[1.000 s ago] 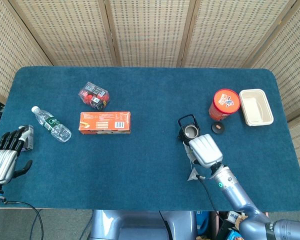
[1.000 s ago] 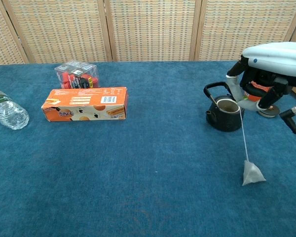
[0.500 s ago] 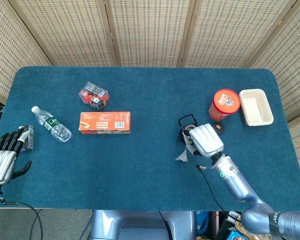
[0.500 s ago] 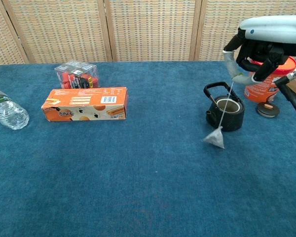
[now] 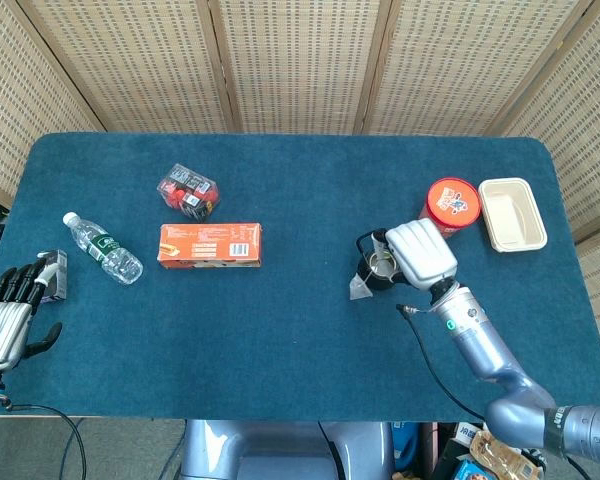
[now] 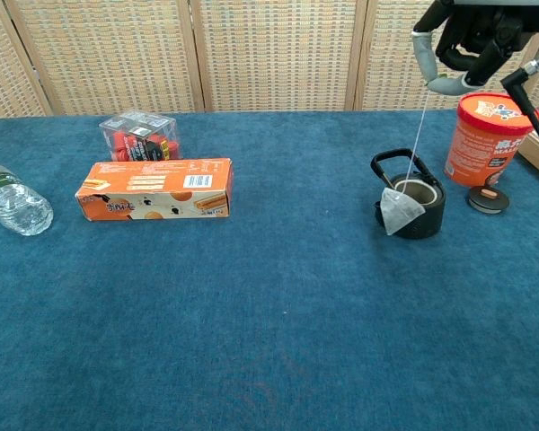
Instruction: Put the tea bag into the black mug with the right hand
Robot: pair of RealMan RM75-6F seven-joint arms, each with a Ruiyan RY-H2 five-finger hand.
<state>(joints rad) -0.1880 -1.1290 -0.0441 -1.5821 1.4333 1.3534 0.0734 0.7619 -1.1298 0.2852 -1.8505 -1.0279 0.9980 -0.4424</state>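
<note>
On the table (image 5: 300, 320): orange box (image 5: 210, 244), water bottle (image 5: 102, 248), packet of red items (image 5: 188, 191), orange tub (image 5: 451, 206) and cream tray (image 5: 512, 213), all well apart from the work and of no concern here.

Right hand (image 6: 472, 31) raised high above the black mug (image 6: 415, 206), fingers closed on the string (image 6: 417, 135). Left hand (image 5: 7, 315) idle at the table edge, fingers stretched out, nothing in it.

Tea bag (image 6: 400, 211) hanging in the air, level with the mug's rim and seemingly against its near left side, not yet inside.

Best done by lifting a little more until the bag clears the rim, shifting over the opening, waiting for the swing to settle, then lowering straight down. Risk: bag catching on the rim or handle.
</note>
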